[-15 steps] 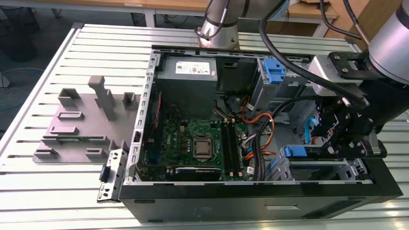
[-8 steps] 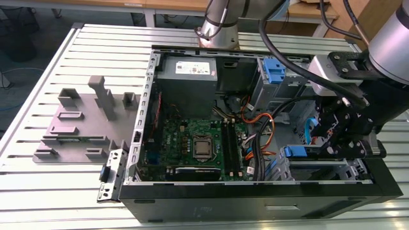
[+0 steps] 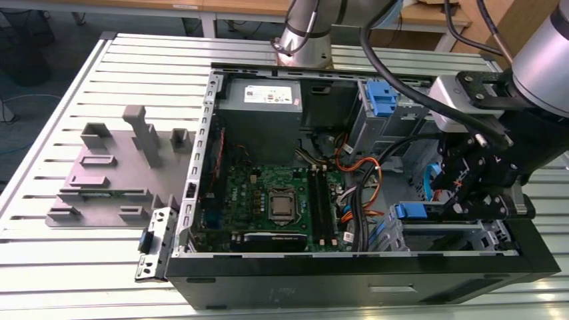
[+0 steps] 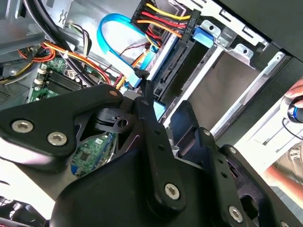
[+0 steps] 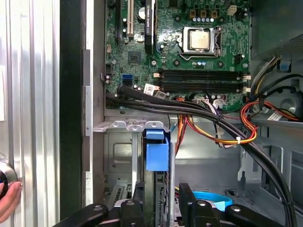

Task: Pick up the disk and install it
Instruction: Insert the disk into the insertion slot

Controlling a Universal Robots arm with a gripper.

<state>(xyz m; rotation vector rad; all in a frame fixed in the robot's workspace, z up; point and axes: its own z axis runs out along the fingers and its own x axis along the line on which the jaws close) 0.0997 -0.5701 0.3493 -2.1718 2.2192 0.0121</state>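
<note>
The gripper has its jaws straddling the disk in the drive cage, can't tell if clamped, so it might tilt and jam.

Ribbed metal table, wooden desks behind, dark floor

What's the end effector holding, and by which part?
Cannot be told: the end effector straddles the flat faces of the blue-framed silver disk standing in the metal cage.
</note>
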